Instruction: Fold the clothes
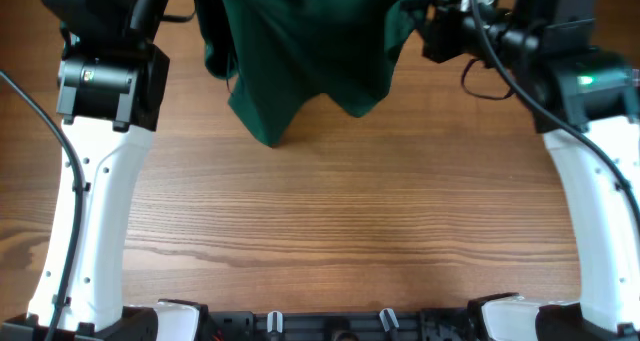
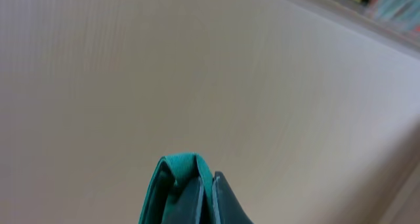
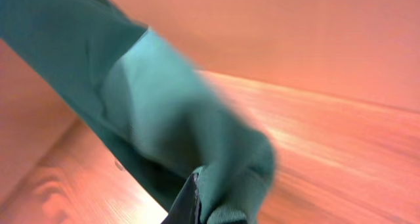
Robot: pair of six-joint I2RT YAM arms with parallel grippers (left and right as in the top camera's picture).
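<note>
- No text, label, brand, number or sign is legible in any of the three views.
- Overhead view, upper left of the frame: a small pale mark on the black joint housing point(image 1: 100, 81) is too small to read.
- Left wrist view, upper right corner: the blurred coloured objects point(image 2: 394, 4) show no legible lettering.

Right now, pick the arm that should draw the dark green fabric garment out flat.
Right, probably. Both arms' fingers are shut on the dark green fabric garment. The right fingers pinch its outer edge over the wooden table; the left fingers pinch a thin fold, out of frame in the overhead view.
</note>
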